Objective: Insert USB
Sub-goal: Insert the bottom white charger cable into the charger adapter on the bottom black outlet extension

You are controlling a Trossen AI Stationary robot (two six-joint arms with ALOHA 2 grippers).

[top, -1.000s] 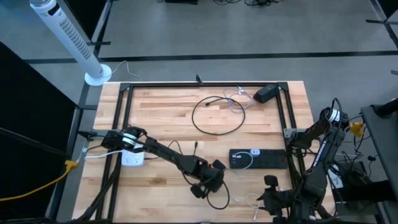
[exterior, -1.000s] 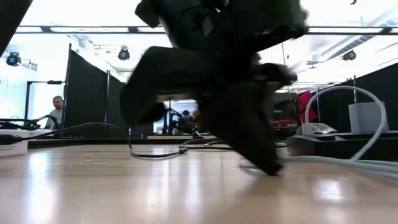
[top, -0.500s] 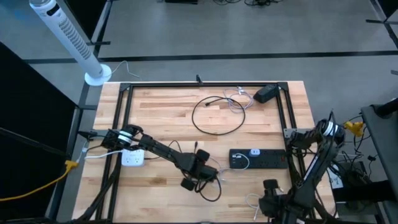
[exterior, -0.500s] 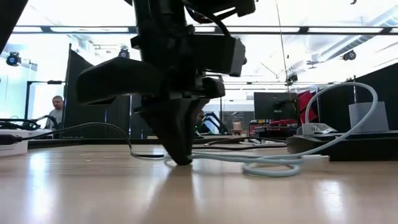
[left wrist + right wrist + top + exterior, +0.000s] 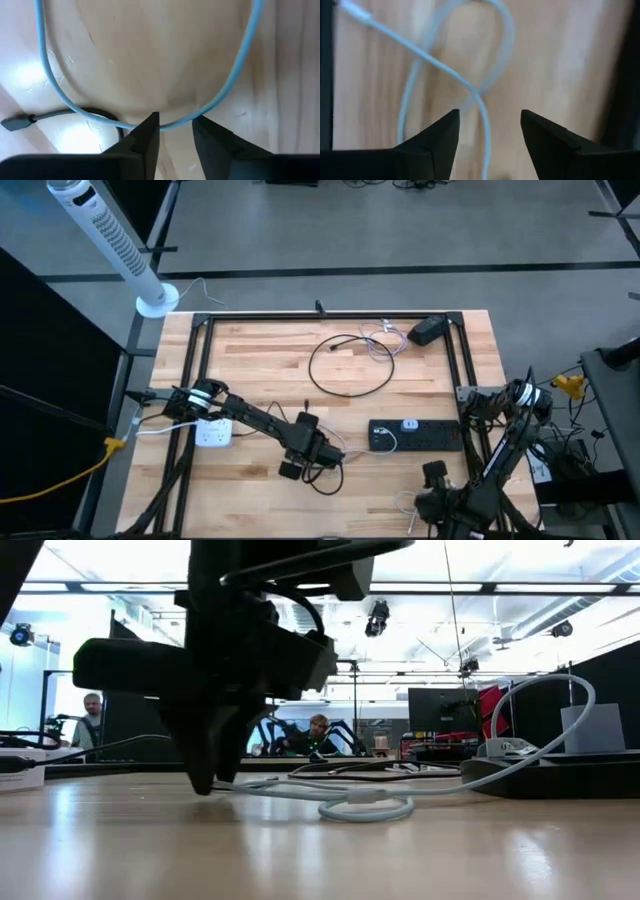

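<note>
A black power strip (image 5: 418,436) lies at the table's near right, and a white cable (image 5: 326,478) loops from it across the wood. My left gripper (image 5: 292,468) stands on the table left of the strip, fingers pointing down and a little apart (image 5: 176,120). The white cable (image 5: 232,80) runs across at its fingertips. The low view shows the gripper (image 5: 210,775) down at the table and the cable's loop (image 5: 365,806) beside it. My right gripper (image 5: 432,480) is open at the near right, above another white cable loop (image 5: 427,57). My left gripper has its fingertips (image 5: 150,122) down at the table, pointing down from above, on a bend of the white cable (image 5: 172,121) that runs from one tip to the other. The cable lies flat on the wood. I cannot tell whether the tips press on it.
A black cable ring (image 5: 350,365) and a black charger (image 5: 430,330) lie at the far side. A white adapter (image 5: 212,435) sits at the left. A black cable with a small plug (image 5: 15,122) lies by my left gripper. People sit in the room behind (image 5: 318,725).
My left gripper has gone toward the table's left edge and a little toward the far edge, staying low at the table. The white cable's loop has slid along the table with it, drawn out leftward from the power strip.
</note>
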